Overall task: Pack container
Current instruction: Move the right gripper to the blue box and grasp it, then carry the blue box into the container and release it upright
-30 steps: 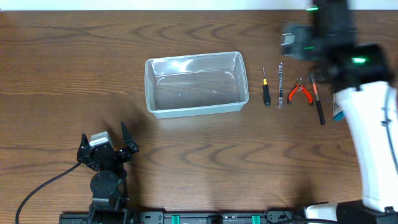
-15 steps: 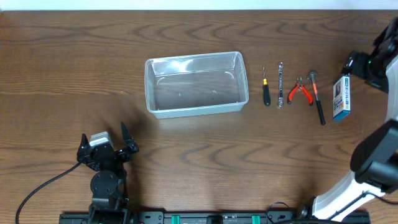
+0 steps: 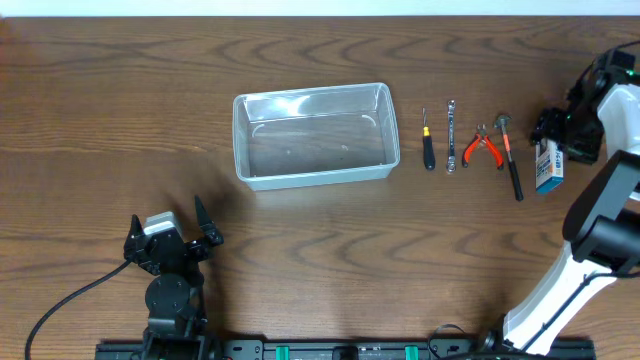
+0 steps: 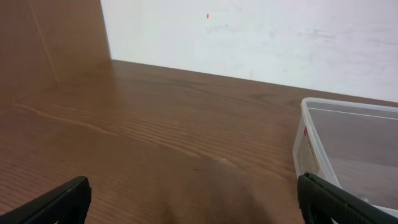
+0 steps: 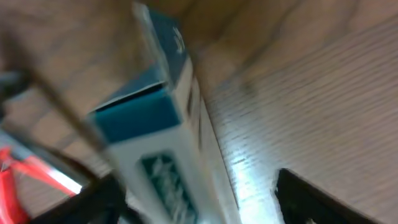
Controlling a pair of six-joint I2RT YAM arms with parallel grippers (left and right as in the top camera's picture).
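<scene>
My two arms, one dark and one pale.
On my screens the left arm (image 3: 168, 285) is black throughout, with a pale grey block (image 3: 160, 224) on top, a thin black cable (image 3: 70, 298) curling off it and matte black fingers (image 4: 59, 202); the right arm (image 3: 570, 290) has glossy white links and black joints.

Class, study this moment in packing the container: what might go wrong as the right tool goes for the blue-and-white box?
1. The blue-and-white box sits off-centre in the open right tool, nearer one finger, so closing may shove or twist it instead of gripping it.
2. The small hammer and red pliers lie close beside the box; a skewed grab might knock them.
</scene>
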